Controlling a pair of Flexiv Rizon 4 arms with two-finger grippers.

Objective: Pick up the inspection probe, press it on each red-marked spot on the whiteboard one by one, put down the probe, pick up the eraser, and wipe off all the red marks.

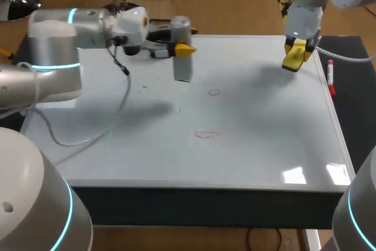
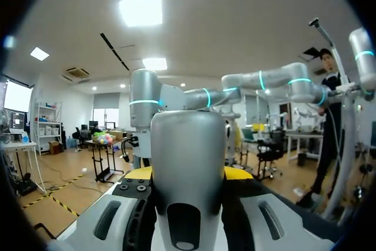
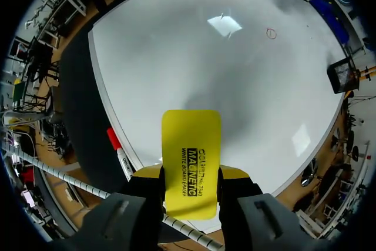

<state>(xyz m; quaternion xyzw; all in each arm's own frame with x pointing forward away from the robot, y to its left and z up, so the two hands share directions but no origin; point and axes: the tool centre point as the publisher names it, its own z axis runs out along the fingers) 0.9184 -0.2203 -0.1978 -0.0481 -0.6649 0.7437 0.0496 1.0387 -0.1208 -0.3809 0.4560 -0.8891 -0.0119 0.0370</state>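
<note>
The left gripper [image 1: 183,49] has its jaws clenched on the inspection probe [image 1: 183,70] at the whiteboard's [image 1: 264,145] 11 o'clock, the right gripper [image 3: 191,189] grasps the eraser [image 3: 191,139] at 2 o'clock, and the red marks [image 1: 214,92], seemingly two, are not yet wiped.

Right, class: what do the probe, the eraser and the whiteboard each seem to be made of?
The probe looks like metal or silver-painted plastic: smooth satin grey with soft highlights. The eraser is likely hard plastic: flat, even bright yellow with printed lettering. The whiteboard has a glossy coated face, core unclear: it mirrors the ceiling lights.
</note>
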